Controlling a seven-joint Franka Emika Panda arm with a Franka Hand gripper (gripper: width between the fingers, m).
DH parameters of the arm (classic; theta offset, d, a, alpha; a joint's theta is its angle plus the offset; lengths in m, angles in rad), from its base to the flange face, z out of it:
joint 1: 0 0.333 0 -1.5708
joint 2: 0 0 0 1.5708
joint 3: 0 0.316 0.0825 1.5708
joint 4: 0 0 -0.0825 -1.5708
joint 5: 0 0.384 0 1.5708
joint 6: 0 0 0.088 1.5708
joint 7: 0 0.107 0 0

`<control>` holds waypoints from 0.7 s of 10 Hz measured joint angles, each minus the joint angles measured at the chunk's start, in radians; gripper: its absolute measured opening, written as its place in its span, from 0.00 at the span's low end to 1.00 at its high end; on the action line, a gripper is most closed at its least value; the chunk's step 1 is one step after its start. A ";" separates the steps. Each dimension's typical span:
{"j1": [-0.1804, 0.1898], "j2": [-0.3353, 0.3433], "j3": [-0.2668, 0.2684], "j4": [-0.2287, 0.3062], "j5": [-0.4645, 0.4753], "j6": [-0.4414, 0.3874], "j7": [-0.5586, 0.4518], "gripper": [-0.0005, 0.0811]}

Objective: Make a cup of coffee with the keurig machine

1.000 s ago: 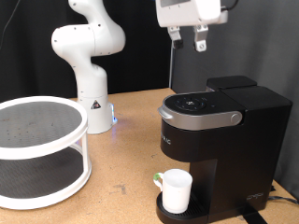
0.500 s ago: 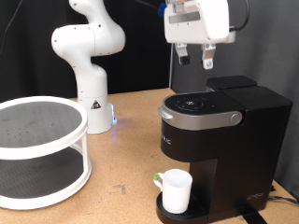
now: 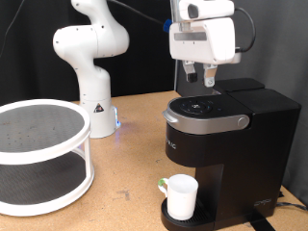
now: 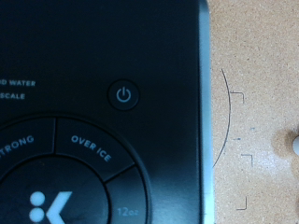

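The black keurig machine [image 3: 231, 144] stands at the exterior view's right with its lid shut. The white cup [image 3: 181, 196] stands upright on its drip tray under the spout. My gripper [image 3: 200, 79] hangs just above the lid's control panel [image 3: 204, 108], fingers pointing down and apart, holding nothing. The wrist view shows no fingers. It looks straight down at the lid's top [image 4: 103, 112], with the power button [image 4: 124, 94], an "OVER ICE" button [image 4: 91, 147] and the K button [image 4: 42, 205].
A white two-tier round rack [image 3: 38, 154] stands at the exterior view's left. The arm's white base [image 3: 91, 58] is behind it. Bare wooden table [image 3: 125, 164] lies between rack and machine. A small white thing [image 4: 292, 145] shows on the table beside the machine.
My gripper has come down from the exterior view's top to just above the machine's lid, shifting slightly. The cup and the machine have not moved.
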State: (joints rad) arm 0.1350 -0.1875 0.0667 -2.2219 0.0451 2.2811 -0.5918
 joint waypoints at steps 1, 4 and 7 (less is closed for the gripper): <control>0.000 0.001 0.002 -0.013 -0.002 0.008 0.004 0.66; 0.000 0.009 0.002 -0.040 -0.005 0.036 0.016 0.27; -0.001 0.029 0.002 -0.052 -0.027 0.058 0.040 0.03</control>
State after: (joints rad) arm 0.1338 -0.1590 0.0689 -2.2736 0.0183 2.3388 -0.5522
